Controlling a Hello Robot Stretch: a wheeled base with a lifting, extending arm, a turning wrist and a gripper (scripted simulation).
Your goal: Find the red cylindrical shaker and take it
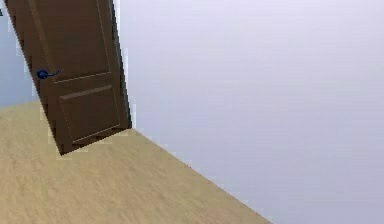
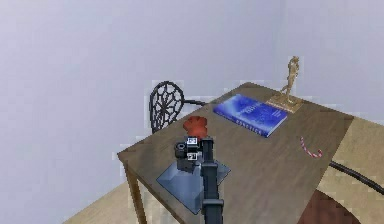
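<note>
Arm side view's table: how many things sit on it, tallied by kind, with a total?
Blue book: 1
Statuette: 1
Red thing: 1
Flat grey sheet: 1
Thin reddish item, too small to name: 1
Total: 5

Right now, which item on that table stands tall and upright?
The tan statuette at the table's far corner. The blue book and grey slab lie flat, and the red thing sits low.
</note>
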